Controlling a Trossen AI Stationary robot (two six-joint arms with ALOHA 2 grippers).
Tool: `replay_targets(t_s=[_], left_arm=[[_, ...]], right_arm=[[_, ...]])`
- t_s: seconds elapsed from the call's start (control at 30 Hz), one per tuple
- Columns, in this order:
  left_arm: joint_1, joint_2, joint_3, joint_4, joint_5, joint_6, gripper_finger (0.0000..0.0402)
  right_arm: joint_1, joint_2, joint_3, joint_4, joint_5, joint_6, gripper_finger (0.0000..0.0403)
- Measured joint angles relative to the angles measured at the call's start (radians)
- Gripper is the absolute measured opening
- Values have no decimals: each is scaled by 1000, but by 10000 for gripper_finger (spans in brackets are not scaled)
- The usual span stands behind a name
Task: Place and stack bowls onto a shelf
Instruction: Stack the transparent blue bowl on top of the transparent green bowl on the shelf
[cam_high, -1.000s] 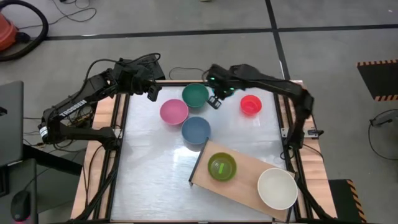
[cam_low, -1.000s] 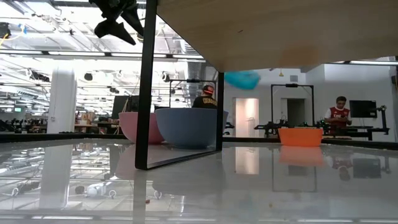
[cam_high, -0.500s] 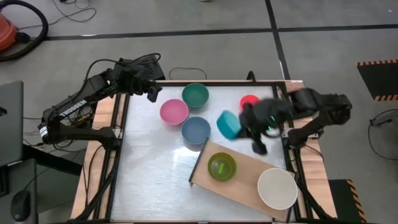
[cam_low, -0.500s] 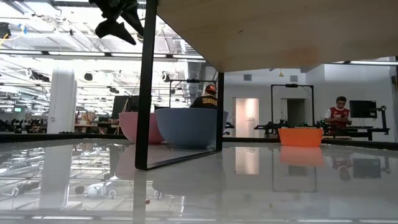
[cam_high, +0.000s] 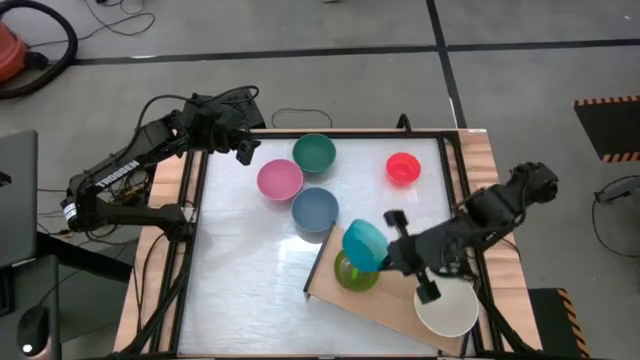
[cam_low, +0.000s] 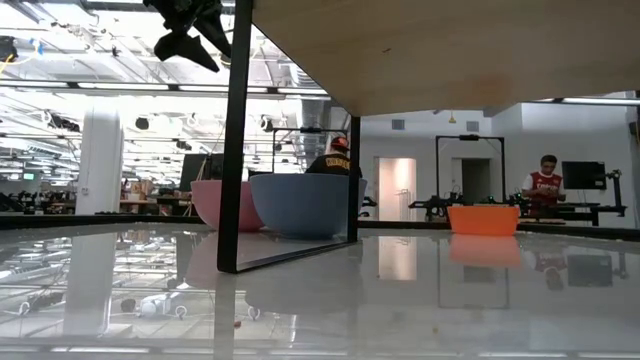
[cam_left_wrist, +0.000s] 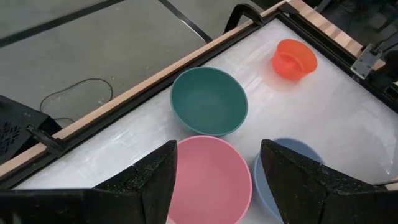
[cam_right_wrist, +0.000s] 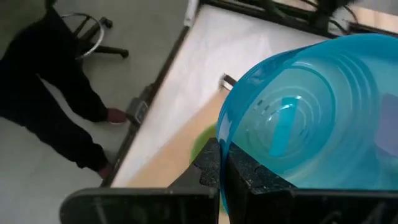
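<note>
We carry the cyan bowl (cam_high: 364, 244), its rim pinched in the right gripper (cam_high: 392, 250), tilted above the lime bowl (cam_high: 352, 272) at the shelf's (cam_high: 390, 300) dark-edged end for nesting; left gripper (cam_high: 243, 148) waits unclenched at the table's far-left corner.

high view: straight down over the whole surface (cam_high: 240, 290), far off.
low view: at surface height, level, close beside the shelf (cam_low: 420, 50).
left wrist view: angled down, near the pink bowl (cam_left_wrist: 208, 177).
right wrist view: close on the cyan bowl (cam_right_wrist: 311, 118).
shared: pink bowl.
</note>
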Motion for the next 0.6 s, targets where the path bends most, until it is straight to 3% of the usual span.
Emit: replay_targets(t_s=[0.2,0.6], left_arm=[[0,0,0,-1,0,21,219],[0,0,0,-16,0,23,219]], right_arm=[[25,45,0,-1,-2,-24,24],[30,166,-1,-174,-17,-54,24]])
